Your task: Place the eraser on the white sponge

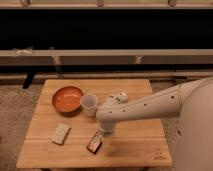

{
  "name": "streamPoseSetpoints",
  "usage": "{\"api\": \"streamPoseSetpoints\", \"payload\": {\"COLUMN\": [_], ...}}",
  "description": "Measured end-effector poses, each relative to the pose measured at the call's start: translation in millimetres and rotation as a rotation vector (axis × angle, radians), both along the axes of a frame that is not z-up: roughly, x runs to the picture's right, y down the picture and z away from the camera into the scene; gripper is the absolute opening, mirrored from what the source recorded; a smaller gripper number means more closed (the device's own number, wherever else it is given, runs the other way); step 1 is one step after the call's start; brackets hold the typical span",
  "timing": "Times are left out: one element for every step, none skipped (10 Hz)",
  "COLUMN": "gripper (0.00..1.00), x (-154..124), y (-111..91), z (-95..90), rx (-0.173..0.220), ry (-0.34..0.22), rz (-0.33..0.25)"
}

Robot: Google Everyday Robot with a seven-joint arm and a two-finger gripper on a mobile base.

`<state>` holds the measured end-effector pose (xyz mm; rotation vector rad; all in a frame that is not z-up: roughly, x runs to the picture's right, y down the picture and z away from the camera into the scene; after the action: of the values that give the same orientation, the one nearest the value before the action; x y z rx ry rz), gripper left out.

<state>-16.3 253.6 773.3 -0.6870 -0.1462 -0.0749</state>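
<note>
The eraser, a small block with a pale, pinkish top and dark edges, lies on the wooden table near the front middle. The white sponge, a flat pale pad, lies to its left, a short gap apart. My gripper hangs at the end of the white arm, just above and right of the eraser's far end. The arm hides the fingers.
An orange bowl sits at the back left of the table. A translucent plastic cup stands right next to it, close to my arm. A dark bench and wall run behind the table.
</note>
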Motion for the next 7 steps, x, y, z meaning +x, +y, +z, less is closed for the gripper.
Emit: {"api": "streamPoseSetpoints", "payload": {"gripper": [0.8,0.8,0.8,0.8,0.8,0.8,0.8], "x": [-5,-8,-13,-21,-25,-26,-28], "y": [1,3,5,8,10,11,15], "z": [3.2,5.1,6.7,8.5,9.9,10.8,12.1], "rx": [0.017,0.024,0.03,0.033,0.033,0.031,0.023], "ry": [-0.001,-0.001,-0.005,-0.014,-0.019,-0.02,-0.023], "rz": [-0.005,-0.006,-0.014,-0.03,-0.045,-0.056,-0.071]}}
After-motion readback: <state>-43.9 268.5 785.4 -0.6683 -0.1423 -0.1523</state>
